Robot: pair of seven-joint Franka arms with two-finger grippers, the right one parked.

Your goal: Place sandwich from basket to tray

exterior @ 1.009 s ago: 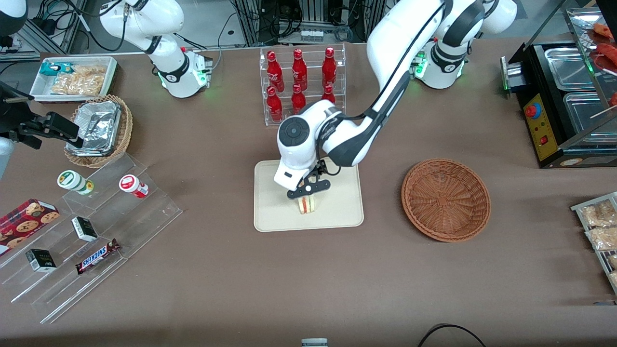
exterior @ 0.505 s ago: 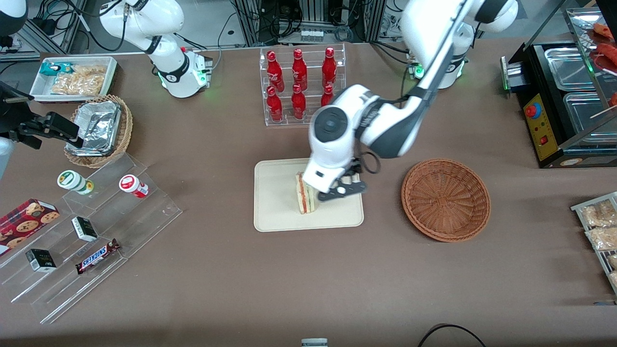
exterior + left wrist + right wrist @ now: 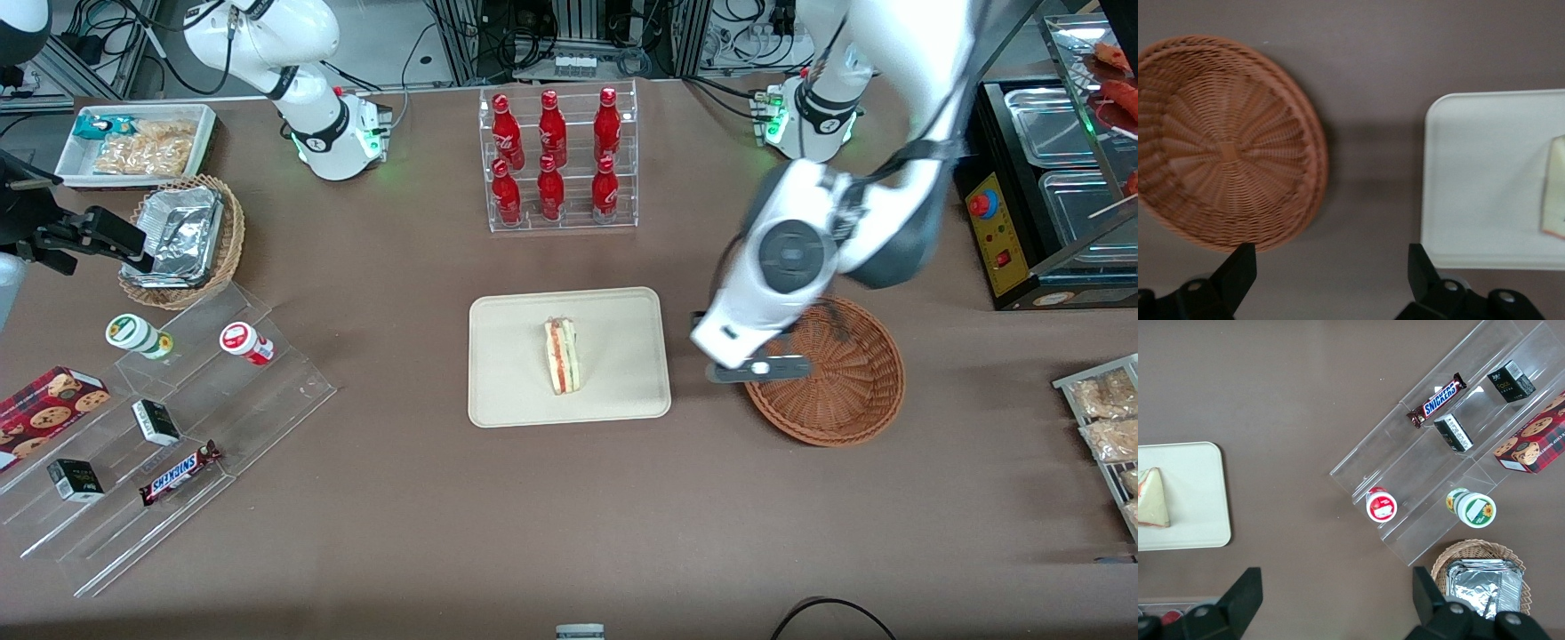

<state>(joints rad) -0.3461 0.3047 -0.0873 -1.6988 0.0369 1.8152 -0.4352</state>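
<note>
I see the sandwich (image 3: 561, 356) standing on edge mid-tray (image 3: 507, 400); my end effector (image 3: 758, 368) hangs spread wide and empty at the basket's (image 3: 849, 418) nine o'clock rim. A desk (image 3: 569, 516) jolt could topple it.

Left arm's gripper (image 3: 756, 368) has left the flat cream-beige rectangular tray (image 3: 507, 391); now hangs over the rim of the round reddish-brown wicker basket (image 3: 845, 409), at the edge nearest the tray. Fingers (image 3: 1238, 267) spread wide, nothing between them. Triangular white-bread sandwich (image 3: 561, 356), released a second ago, lies uncovered mid-tray.
</note>
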